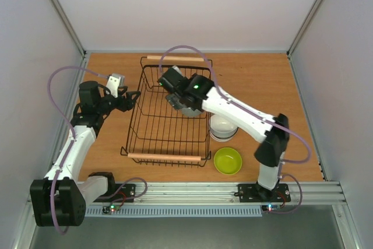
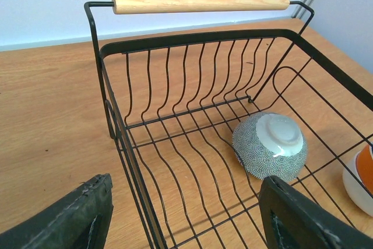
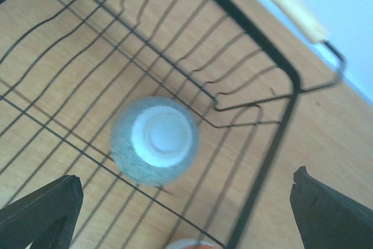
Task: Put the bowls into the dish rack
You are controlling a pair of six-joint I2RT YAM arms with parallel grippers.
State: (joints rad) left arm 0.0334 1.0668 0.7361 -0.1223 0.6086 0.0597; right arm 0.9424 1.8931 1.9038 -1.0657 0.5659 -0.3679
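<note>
Beneath my right gripper (image 3: pixel 185 205), spread wide and empty, a patterned bowl (image 3: pixel 154 141) lies upside down inside the dish rack (image 3: pixel 252 34). Outside on the table (image 1: pixel 262 86) sits a lime green bowl (image 1: pixel 228 160): probably light, rigid, slick and breakable, so I'd pinch its rim.

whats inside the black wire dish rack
One grey-blue patterned bowl, upside down in the black wire rack. From above, the white right arm largely covers it; under the bowl cannot be seen.
</note>
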